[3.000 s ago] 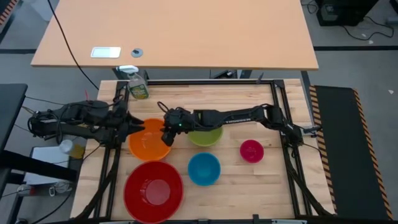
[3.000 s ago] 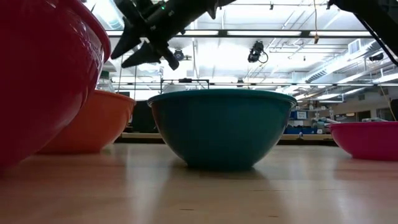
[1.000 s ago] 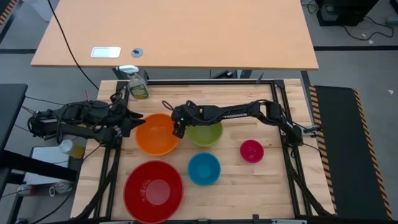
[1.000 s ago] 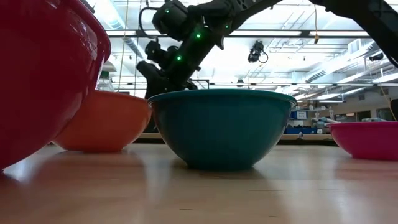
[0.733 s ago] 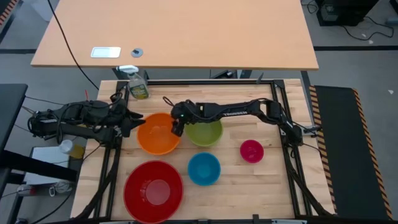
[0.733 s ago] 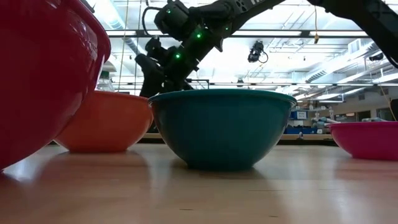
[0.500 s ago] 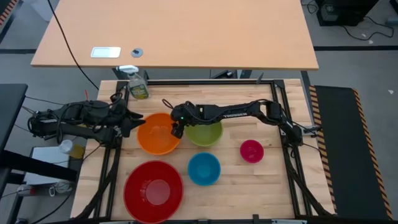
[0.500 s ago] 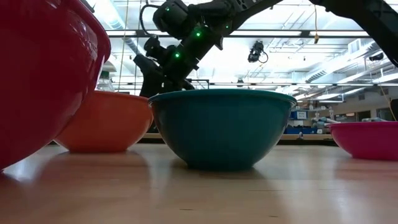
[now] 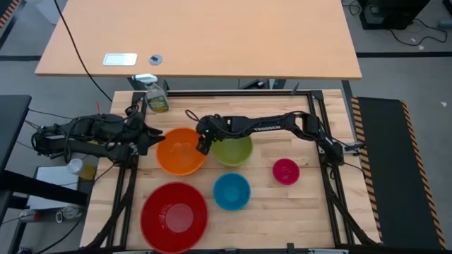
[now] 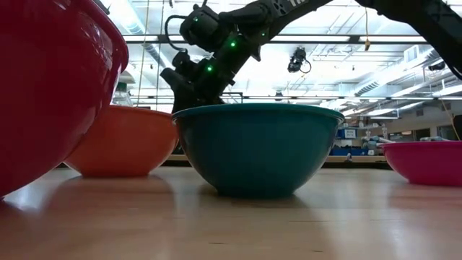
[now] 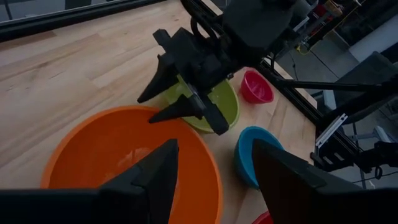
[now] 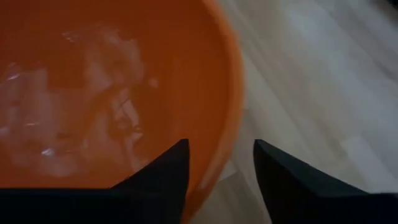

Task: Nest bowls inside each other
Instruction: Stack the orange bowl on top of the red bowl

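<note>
Five bowls stand upright on the wooden table: orange (image 9: 176,154), green (image 9: 236,152), pink (image 9: 285,171), blue (image 9: 232,192) and the big red one (image 9: 174,217) at the near left. My right gripper (image 9: 203,145) reaches across the green bowl to the orange bowl's right rim. It is open, one finger inside the bowl and one outside (image 12: 221,144). My left gripper (image 9: 147,137) waits open at the table's left edge, just left of the orange bowl. My right gripper stands astride the orange bowl's right rim (image 12: 235,118), slanting down from the table's right. One finger (image 12: 165,180) is inside the bowl and the other (image 12: 292,180) outside. Whether either finger touches the rim I cannot tell. The bowl rests on the table.
A spray bottle (image 9: 157,97) stands at the table's far left corner. Dark frame rails (image 9: 332,190) run along the table's sides and far edge. Bare wood shows at the near right (image 9: 296,219).
My right gripper has come down to the orange bowl's right rim and has rolled a little about its own pointing line. The orange bowl has moved to the right; the other bowls stand where they were.
</note>
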Motion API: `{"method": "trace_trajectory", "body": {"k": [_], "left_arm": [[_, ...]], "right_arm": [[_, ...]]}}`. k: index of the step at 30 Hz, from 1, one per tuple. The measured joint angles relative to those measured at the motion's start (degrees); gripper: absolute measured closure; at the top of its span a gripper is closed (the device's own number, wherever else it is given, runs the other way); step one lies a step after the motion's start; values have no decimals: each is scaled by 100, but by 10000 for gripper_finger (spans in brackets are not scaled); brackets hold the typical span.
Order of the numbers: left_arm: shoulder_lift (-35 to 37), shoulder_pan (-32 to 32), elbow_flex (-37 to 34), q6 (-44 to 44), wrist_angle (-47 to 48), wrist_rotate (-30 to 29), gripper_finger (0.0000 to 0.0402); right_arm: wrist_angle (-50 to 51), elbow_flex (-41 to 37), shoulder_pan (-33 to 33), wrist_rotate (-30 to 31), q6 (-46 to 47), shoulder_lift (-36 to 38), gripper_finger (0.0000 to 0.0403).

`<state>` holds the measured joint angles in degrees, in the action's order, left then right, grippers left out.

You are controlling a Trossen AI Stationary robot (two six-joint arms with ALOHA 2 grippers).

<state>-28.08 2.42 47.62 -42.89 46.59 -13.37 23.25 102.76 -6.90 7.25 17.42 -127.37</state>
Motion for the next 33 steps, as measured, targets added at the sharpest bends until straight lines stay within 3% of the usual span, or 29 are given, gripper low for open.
{"method": "trace_trajectory", "body": {"k": [9,15,23,25,30,33], "left_arm": [[0,-1,0,108,-58,6,194],[13,1,0,931,-879,240,194],[14,1,0,1546,-1458,278,194],[47,1,0,1410,-1522,592,194],[180,6,6,828,-1590,2283,194],[264,6,9,443,-1493,2946,194]], "right_arm": [[183,0,44,-90,158,0,312],[161,0,34,-53,224,2,369],[-59,0,-9,3,261,7,373],[-187,0,-31,-19,379,7,371],[-638,-3,-128,-686,501,32,374],[-1007,-11,-148,-1013,325,199,374]]}}
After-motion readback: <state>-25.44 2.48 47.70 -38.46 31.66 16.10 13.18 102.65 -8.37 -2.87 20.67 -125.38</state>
